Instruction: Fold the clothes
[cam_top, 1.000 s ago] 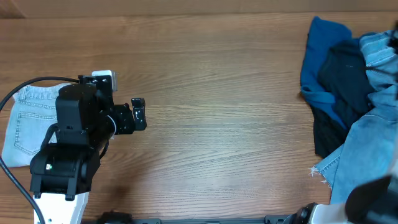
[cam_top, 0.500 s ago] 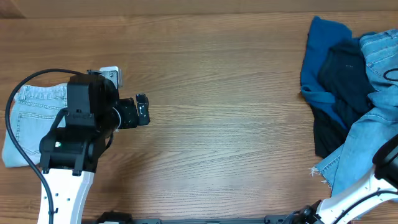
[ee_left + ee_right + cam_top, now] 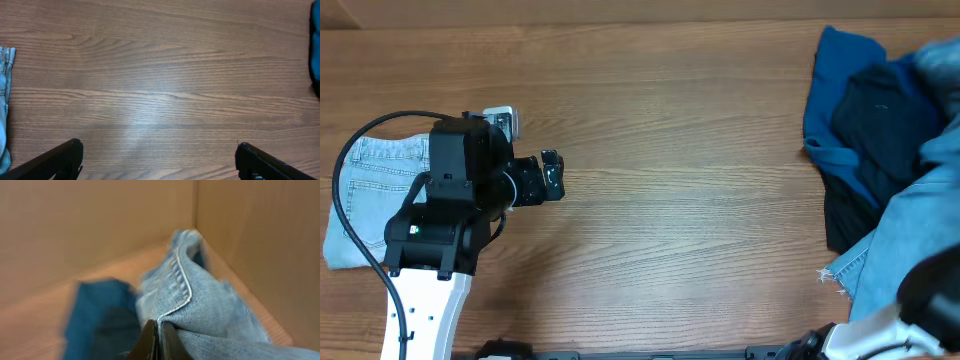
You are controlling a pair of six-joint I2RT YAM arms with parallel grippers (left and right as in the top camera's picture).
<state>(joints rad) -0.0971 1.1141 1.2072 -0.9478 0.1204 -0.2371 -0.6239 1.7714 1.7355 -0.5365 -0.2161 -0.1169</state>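
- Step in hand, by my reading: pulling the next garment to fold from 3 o'clock.
- Right gripper point(image 3: 159, 331) is clenched on a seam fold of the light-blue jeans point(image 3: 210, 312); the royal-blue garment point(image 3: 835, 80) and navy garment point(image 3: 880, 125) lie alongside at 2 o'clock.
- Left gripper point(image 3: 159, 161) is spread wide and empty over the table point(image 3: 680, 210) at 9 o'clock, beside the pale jeans point(image 3: 365, 190).
- Next move probably calls for drawing the jeans to centre and laying them flat.

wood-grain brown table point(image 3: 700, 150); at 3 o'clock light-blue jeans point(image 3: 910, 240), royal-blue garment point(image 3: 835, 70), navy garment point(image 3: 875, 120); at 9 o'clock paler jeans point(image 3: 370, 170).
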